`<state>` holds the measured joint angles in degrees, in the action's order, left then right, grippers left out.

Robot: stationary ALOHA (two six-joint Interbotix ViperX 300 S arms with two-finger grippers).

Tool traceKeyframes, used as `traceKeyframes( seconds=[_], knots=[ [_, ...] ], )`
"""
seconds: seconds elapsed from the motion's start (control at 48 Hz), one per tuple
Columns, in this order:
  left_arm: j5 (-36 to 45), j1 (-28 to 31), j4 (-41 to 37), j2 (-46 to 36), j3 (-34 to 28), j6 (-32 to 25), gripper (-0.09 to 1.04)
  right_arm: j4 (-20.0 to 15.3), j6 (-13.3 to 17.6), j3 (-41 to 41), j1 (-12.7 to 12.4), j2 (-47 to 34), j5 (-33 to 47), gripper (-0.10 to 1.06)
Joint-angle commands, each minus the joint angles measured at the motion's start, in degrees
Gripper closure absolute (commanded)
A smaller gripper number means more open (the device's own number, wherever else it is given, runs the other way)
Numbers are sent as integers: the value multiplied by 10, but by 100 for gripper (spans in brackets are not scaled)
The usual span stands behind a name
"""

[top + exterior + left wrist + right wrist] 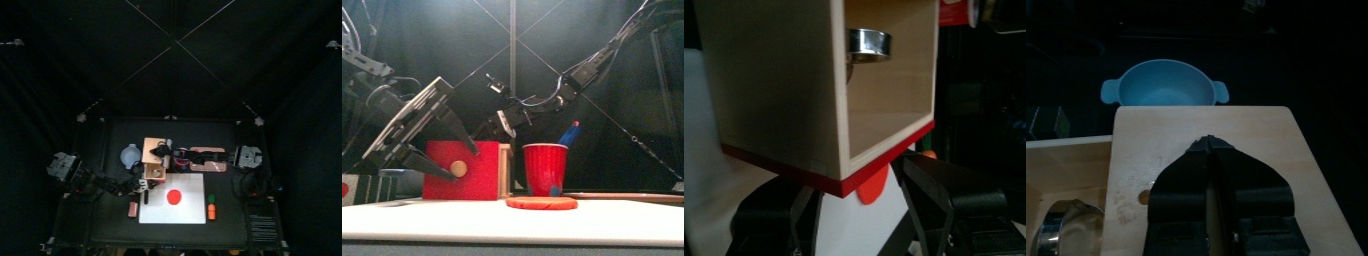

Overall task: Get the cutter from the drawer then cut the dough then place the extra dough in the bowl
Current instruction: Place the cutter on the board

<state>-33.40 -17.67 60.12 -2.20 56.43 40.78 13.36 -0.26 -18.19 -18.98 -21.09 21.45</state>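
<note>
Inside the pulled-out drawer of the pale wooden box (156, 150) lies the round metal cutter with a wire handle (869, 42), not yet lifted.
Top view: the flat red dough disc (173, 196) sits on the white cutting board (190, 212), with the blue-grey bowl (130, 155) beside the box. Front view: the red drawer front (442, 180) faces us. Left wrist view: the left gripper (851, 195) is spread wide and empty, by the drawer front. Right wrist view: the right gripper (1213, 150), pinched together on nothing, rests on the box top — a useful brace. The left should probably rise clear, then descend squarely over the cutter's rim.
</note>
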Motion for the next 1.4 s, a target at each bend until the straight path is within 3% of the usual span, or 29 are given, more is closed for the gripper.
traceKeyframes(
  seconds=[0.021, 0.354, 0.521, 0.812, 0.958, 1.104, 1.25, 1.396],
  knots=[
    [33, -14, -4, -47, 6, 1, 9, 0, 1, 5, 0, 21, -3, 101],
    [31, -23, -20, -127, 83, -7, 11, 0, 1, 6, 3, 25, -3, 101],
    [1, -22, -53, -165, 97, -40, 11, 0, 3, 7, 10, 34, -3, 101],
    [-114, 18, -236, -249, 127, -252, 11, -18, 9, 8, 57, 90, -32, 101],
    [-138, 67, -264, -269, 136, -359, 11, -69, 10, 5, 84, 121, -85, 101],
    [-149, 110, -276, -279, 140, -434, 11, -111, 8, 7, 106, 149, -200, 98],
    [-176, 134, -304, -294, 140, -474, 11, -125, 9, 9, 112, 155, -291, 80],
    [-208, 146, -347, -319, 152, -481, 11, -129, 10, 10, 113, 155, -309, 43]
  ],
)
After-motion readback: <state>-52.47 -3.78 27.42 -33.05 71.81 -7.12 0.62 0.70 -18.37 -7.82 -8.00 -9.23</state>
